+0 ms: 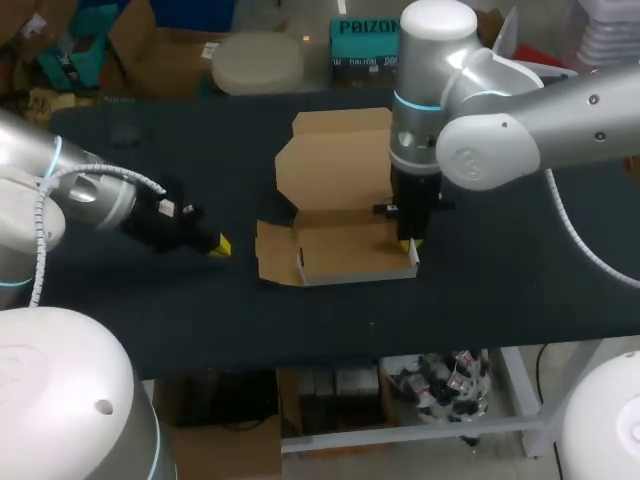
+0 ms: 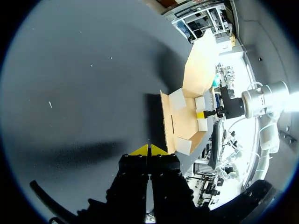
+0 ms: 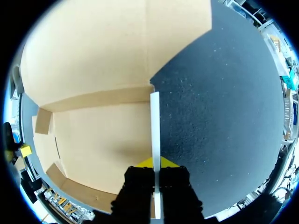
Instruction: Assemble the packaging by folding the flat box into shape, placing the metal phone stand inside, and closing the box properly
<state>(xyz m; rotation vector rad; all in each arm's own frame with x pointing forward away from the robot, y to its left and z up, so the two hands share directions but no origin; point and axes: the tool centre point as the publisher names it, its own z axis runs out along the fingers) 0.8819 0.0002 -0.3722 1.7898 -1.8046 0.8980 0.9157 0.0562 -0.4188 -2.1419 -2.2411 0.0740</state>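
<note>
The cardboard box (image 1: 340, 215) lies half folded at the table's middle, brown inside and white outside, with its lid (image 1: 335, 160) flat behind it. My right gripper (image 1: 408, 243) points down at the box's right end and is shut on the upright side wall (image 3: 154, 121), one yellow tip on each face. My left gripper (image 1: 219, 246) sits low over the table to the left of the box, shut with nothing in it; its tips (image 2: 148, 150) meet a short way from the box (image 2: 187, 116). No phone stand shows in any view.
A pale round lid-like object (image 1: 256, 62) and a teal carton (image 1: 364, 38) stand at the table's back edge. Bare dark tabletop (image 1: 130, 180) stretches left of the box, and more lies to its right and front.
</note>
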